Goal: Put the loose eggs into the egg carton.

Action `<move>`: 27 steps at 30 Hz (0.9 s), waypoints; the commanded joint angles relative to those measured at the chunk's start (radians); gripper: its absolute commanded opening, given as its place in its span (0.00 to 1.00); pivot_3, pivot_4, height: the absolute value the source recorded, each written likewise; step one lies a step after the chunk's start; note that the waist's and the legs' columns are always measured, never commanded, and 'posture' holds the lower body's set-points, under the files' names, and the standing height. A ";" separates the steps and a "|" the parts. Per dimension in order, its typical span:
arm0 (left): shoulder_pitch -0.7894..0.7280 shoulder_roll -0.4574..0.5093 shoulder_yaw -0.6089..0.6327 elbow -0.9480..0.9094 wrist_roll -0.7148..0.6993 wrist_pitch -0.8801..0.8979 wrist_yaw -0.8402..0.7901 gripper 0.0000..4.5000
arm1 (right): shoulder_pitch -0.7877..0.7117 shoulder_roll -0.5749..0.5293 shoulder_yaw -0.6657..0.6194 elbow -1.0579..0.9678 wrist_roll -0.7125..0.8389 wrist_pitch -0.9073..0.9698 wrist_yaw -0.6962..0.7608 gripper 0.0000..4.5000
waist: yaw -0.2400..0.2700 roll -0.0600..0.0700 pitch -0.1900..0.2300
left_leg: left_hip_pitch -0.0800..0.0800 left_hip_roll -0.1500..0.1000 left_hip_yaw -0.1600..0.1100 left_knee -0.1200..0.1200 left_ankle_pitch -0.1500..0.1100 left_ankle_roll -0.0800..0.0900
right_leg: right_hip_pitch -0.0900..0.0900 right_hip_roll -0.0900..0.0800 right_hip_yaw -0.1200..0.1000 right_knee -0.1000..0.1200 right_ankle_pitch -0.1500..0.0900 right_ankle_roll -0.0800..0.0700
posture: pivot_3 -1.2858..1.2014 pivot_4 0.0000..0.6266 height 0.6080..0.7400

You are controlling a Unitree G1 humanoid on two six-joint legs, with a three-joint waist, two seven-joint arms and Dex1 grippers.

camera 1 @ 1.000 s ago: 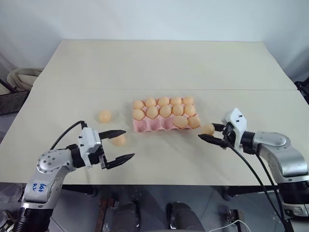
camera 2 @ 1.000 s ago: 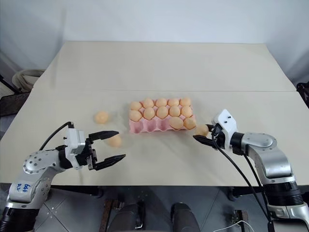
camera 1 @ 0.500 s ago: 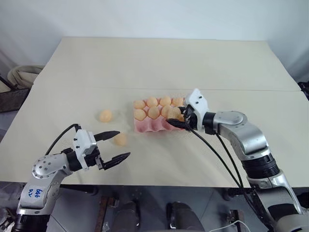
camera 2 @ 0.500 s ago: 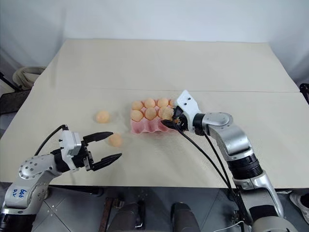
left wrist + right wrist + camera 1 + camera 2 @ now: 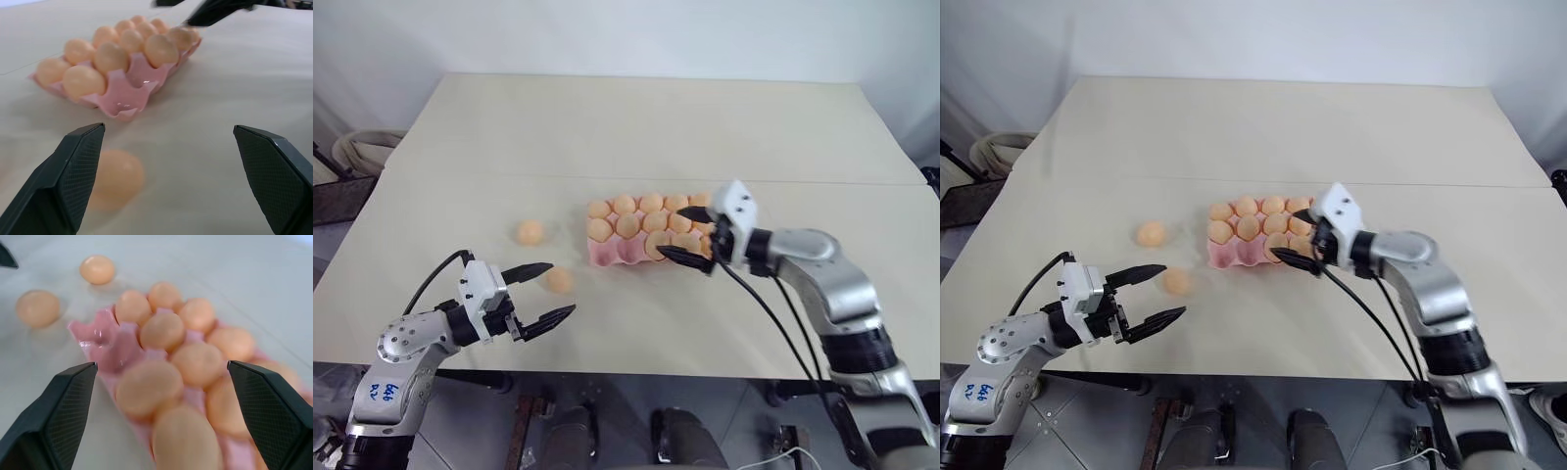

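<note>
Right claw [image 5: 697,250] spread wide, hovering low over the near row of the egg carton [image 5: 612,254], nothing between its fingers. An egg sits in the cup right under it, so I read this as a release step. To do it well: lift straight up before swinging away, so the lower finger doesn't drag across the near-row eggs or tip the carton's scalloped edge.

Left claw [image 5: 540,295] also spread, empty, level above the table [image 5: 626,127]. The nearer loose egg [image 5: 558,281] lies just beside its upper finger, slightly outside the gap. The farther loose egg [image 5: 530,232] sits well left of the carton.

Two cups at the carton's near-left corner look empty, side by side.

For the left pickup: centre the egg between the fingers first. It's round and will roll if nudged from one side. Close gently.
</note>
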 commanded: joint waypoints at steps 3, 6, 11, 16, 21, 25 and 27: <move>0.045 0.001 0.074 -0.027 -0.022 -0.008 0.019 1.00 | 0.214 -0.094 -0.173 -0.030 0.100 -0.212 0.189 0.99 | -0.004 0.000 0.000 | 0.001 0.000 0.000 0.000 0.000 0.000 | 0.000 0.001 0.000 0.000 0.000 0.000 | 0.52 0.24 1.00; 0.084 -0.010 0.125 -0.041 -0.031 0.013 0.063 1.00 | 0.298 -0.136 -0.216 -0.031 0.156 -0.197 0.262 0.99 | -0.012 0.000 0.000 | 0.003 0.001 0.001 0.000 0.001 -0.001 | 0.001 0.002 0.001 0.003 0.000 0.000 | 0.52 0.24 1.00; 0.220 -0.027 0.195 -0.101 -0.029 0.057 0.133 1.00 | 0.330 -0.148 -0.228 -0.053 0.184 -0.180 0.262 0.99 | -0.020 -0.002 0.001 | 0.020 0.003 0.002 -0.001 -0.002 -0.008 | 0.017 0.002 0.003 0.003 -0.001 -0.003 | 0.52 0.24 1.00; 0.255 -0.033 0.181 -0.156 -0.030 0.101 0.169 1.00 | 0.317 -0.131 -0.198 -0.047 0.170 -0.201 0.242 0.99 | -0.005 -0.002 0.001 | 0.017 0.005 0.002 -0.001 -0.002 -0.008 | 0.017 0.002 0.002 -0.003 -0.003 -0.013 | 0.52 0.24 1.00; 0.153 -0.035 0.106 -0.159 0.002 0.191 0.255 1.00 | 0.311 -0.136 -0.186 -0.060 0.175 -0.188 0.247 0.99 | 0.004 -0.002 0.001 | 0.015 0.004 0.002 -0.004 -0.002 -0.008 | 0.016 0.001 0.000 -0.009 -0.001 -0.009 | 0.52 0.24 1.00; 0.013 -0.051 -0.021 -0.159 0.044 0.285 0.321 1.00 | 0.331 -0.140 -0.200 -0.089 0.195 -0.189 0.252 0.99 | 0.003 -0.002 0.001 | 0.015 0.005 0.002 -0.005 -0.003 -0.008 | 0.015 0.001 0.000 -0.010 0.001 -0.005 | 0.52 0.24 1.00; -0.037 -0.060 -0.072 -0.150 0.070 0.304 0.339 1.00 | 0.347 -0.142 -0.210 -0.103 0.201 -0.194 0.252 0.99 | 0.002 -0.002 0.001 | 0.015 0.004 0.002 -0.006 -0.002 -0.006 | 0.016 0.002 -0.001 -0.010 0.001 -0.004 | 0.52 0.24 1.00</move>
